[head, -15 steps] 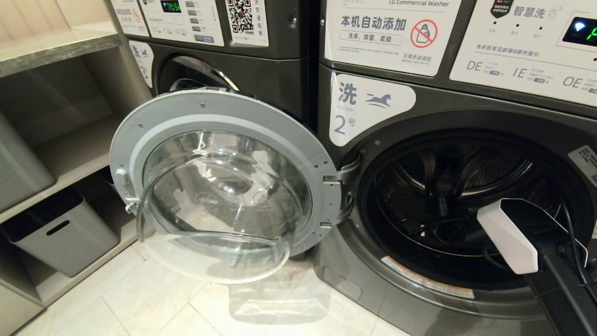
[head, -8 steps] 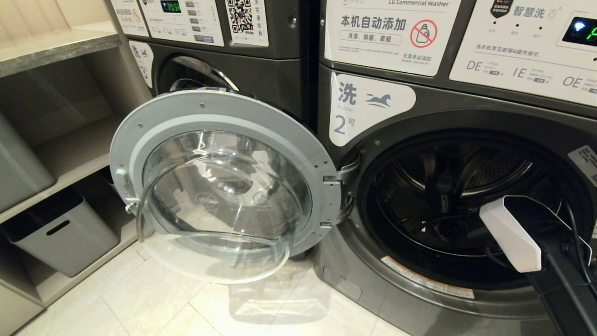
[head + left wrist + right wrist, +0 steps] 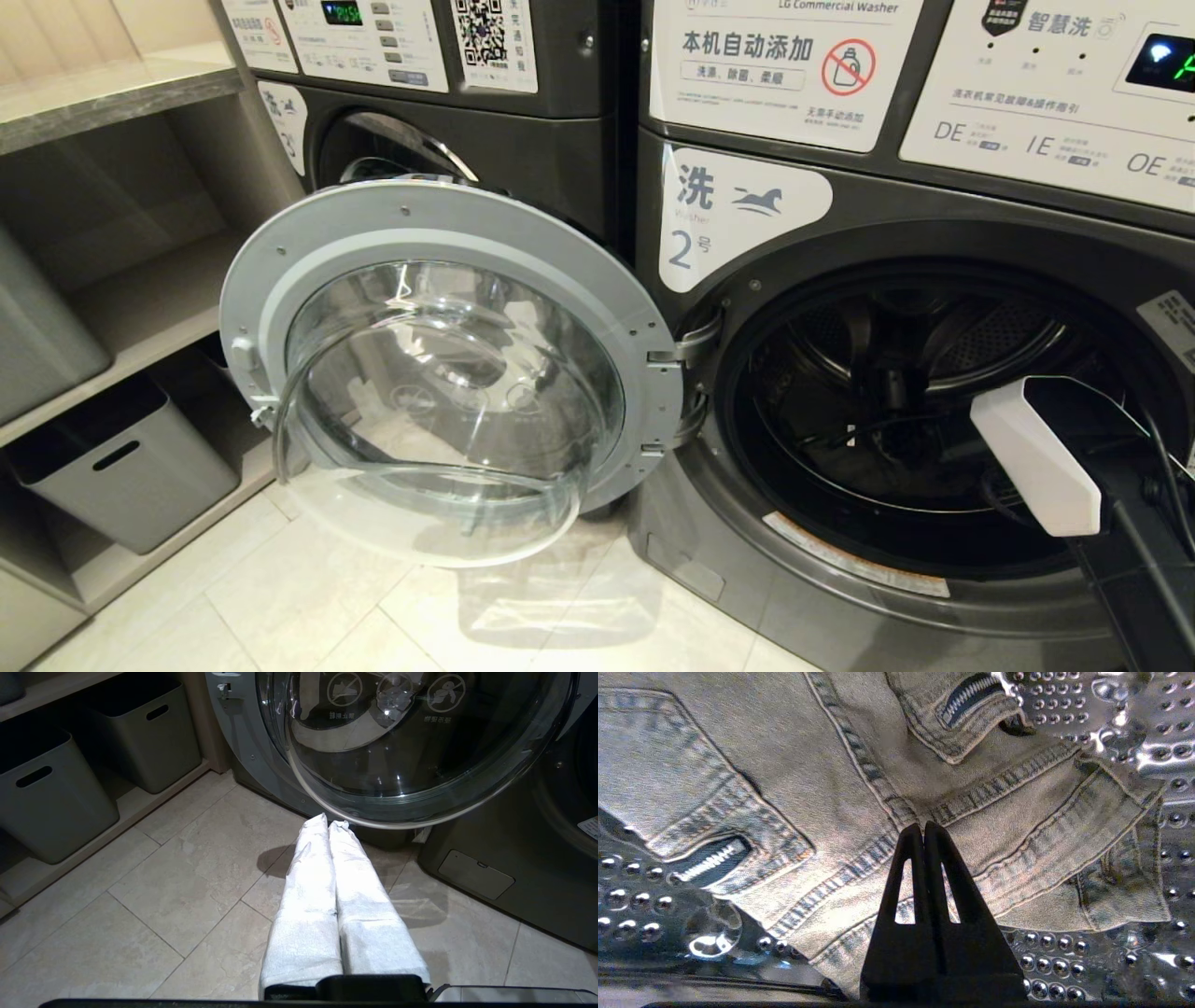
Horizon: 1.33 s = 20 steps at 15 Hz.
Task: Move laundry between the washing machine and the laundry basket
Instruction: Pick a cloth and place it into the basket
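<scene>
With fingers pressed together, right hand (image 3: 924, 828) reaches into drum (image 3: 1134, 728).

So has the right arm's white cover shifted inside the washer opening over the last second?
Yes. The right arm's white cover has slid slightly up and to the right against the washer's door opening rim, toward the picture's edge.
</scene>
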### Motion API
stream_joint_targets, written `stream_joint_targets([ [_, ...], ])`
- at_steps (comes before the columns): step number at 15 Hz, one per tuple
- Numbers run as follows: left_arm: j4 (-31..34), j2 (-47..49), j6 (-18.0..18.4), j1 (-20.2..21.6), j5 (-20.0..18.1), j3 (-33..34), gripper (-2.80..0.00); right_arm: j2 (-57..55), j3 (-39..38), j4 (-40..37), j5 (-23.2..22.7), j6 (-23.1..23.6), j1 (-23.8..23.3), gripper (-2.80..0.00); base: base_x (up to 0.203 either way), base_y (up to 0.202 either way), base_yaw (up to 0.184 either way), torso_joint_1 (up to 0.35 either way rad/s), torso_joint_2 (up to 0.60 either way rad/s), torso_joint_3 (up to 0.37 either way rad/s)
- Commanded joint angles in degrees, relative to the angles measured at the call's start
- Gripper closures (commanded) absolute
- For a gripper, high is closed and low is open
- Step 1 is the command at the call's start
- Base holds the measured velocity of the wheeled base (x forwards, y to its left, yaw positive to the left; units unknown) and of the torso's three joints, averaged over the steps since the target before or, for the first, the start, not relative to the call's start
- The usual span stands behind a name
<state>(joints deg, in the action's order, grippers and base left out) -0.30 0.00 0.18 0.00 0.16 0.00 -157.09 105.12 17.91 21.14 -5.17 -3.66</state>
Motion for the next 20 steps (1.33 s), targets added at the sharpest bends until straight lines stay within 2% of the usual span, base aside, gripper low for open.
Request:
stream_joint_targets([
  [1, -0.05, 0.00, -0.01, 0.00, 0.02, 0.00, 0.00, 0.38, 0.00, 0.11, 0.13, 0.07, 0.18, 0.00, 0.000, 0.000, 0.000, 0.000, 0.00, 0.000],
  [14, 0.04, 0.00, 0.59, 0.00, -0.07, 0.00, 0.00, 0.06, 0.00, 0.20, 0.13, 0.86, 0.32, 0.00, 0.000, 0.000, 0.000, 0.000, 0.00, 0.000],
  [20, -0.01, 0.00, 0.26, -0.06, 0.02, 0.00, 0.00, -0.59, 0.00, 0.20, 1.71, 1.57, 0.41, 0.00, 0.000, 0.000, 0.000, 0.000, 0.00, 0.000],
])
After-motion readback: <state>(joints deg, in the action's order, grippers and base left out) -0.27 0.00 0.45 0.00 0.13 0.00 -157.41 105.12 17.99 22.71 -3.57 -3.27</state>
